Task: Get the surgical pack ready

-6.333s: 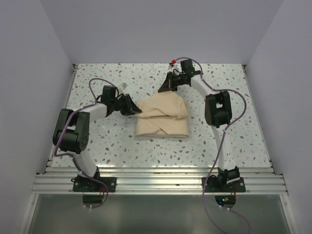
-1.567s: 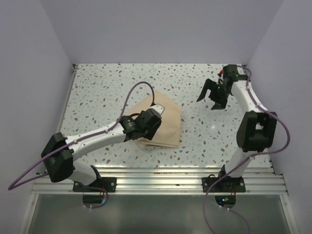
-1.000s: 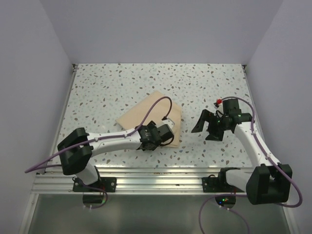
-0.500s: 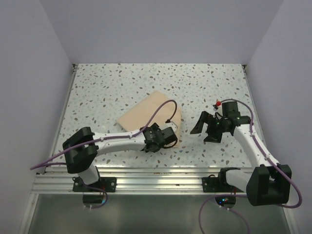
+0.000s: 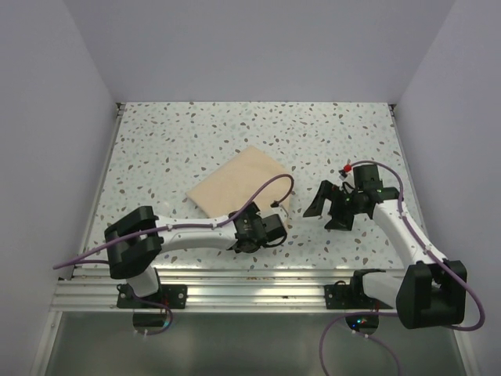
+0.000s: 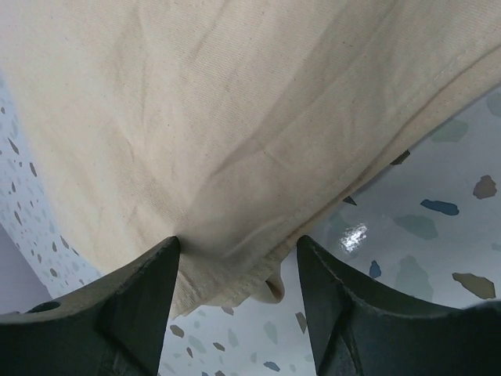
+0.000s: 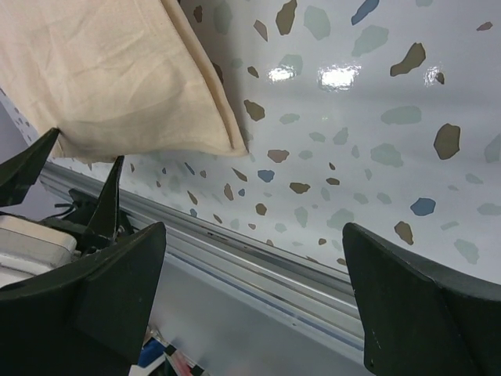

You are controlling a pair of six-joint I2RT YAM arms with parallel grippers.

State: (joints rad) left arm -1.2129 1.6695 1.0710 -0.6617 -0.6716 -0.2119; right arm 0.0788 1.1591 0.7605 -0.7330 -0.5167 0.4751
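Observation:
The surgical pack is a flat tan cloth bundle (image 5: 239,184) lying askew on the speckled table. My left gripper (image 5: 280,223) sits low at the bundle's near right corner. In the left wrist view the bundle (image 6: 235,102) fills the top, and its folded hem hangs between the tips of the left gripper (image 6: 239,251), whose jaws stand apart without pinching it. My right gripper (image 5: 322,211) hovers open and holding nothing, just right of the bundle. Its wrist view shows the right gripper (image 7: 258,274) wide apart, with the bundle's corner (image 7: 117,70) at upper left.
An aluminium rail (image 5: 250,278) runs along the table's near edge and shows in the right wrist view as the rail (image 7: 258,258). Grey walls close in the left, right and far sides. Speckled tabletop (image 5: 196,133) stretches behind the bundle.
My left gripper has moved toward the table's near edge to the bundle's corner, and its jaws have widened a little. The right gripper has edged slightly toward the bundle, now open.

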